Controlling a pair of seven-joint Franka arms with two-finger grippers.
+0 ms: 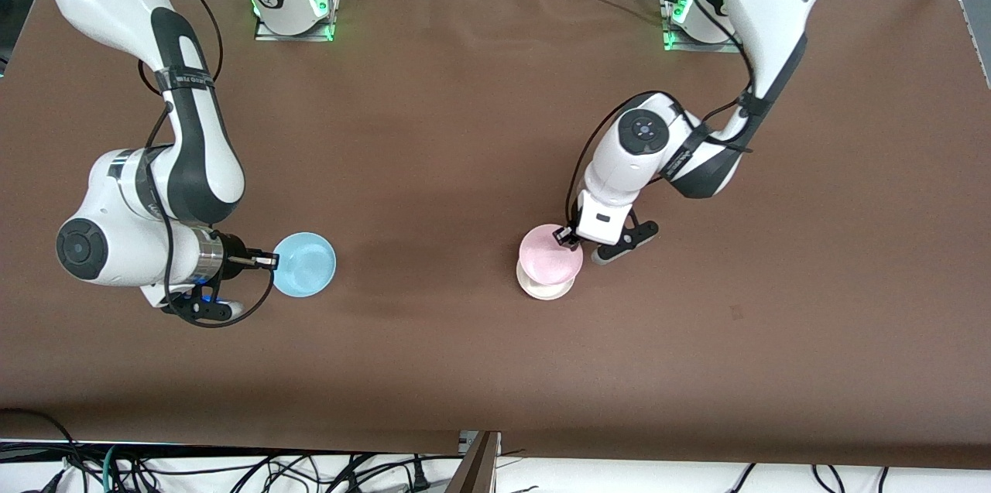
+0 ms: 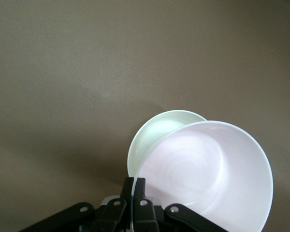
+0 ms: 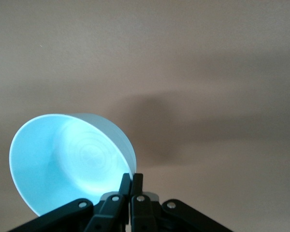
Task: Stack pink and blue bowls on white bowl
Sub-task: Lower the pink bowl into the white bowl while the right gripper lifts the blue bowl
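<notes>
My left gripper (image 1: 573, 237) is shut on the rim of the pale pink bowl (image 1: 550, 255) and holds it tilted just over the white bowl (image 1: 546, 290), which stands on the table below it. In the left wrist view the pink bowl (image 2: 208, 179) covers most of the white bowl (image 2: 157, 133), and the left gripper (image 2: 134, 186) pinches the pink rim. My right gripper (image 1: 269, 261) is shut on the rim of the light blue bowl (image 1: 304, 265), toward the right arm's end of the table. The right wrist view shows the blue bowl (image 3: 67, 162) tilted and lifted, held by the right gripper (image 3: 131, 181).
The brown table cloth (image 1: 464, 129) is bare around both bowls. The arm bases (image 1: 294, 9) stand along the table's edge farthest from the front camera. Cables hang below the table's near edge (image 1: 232, 470).
</notes>
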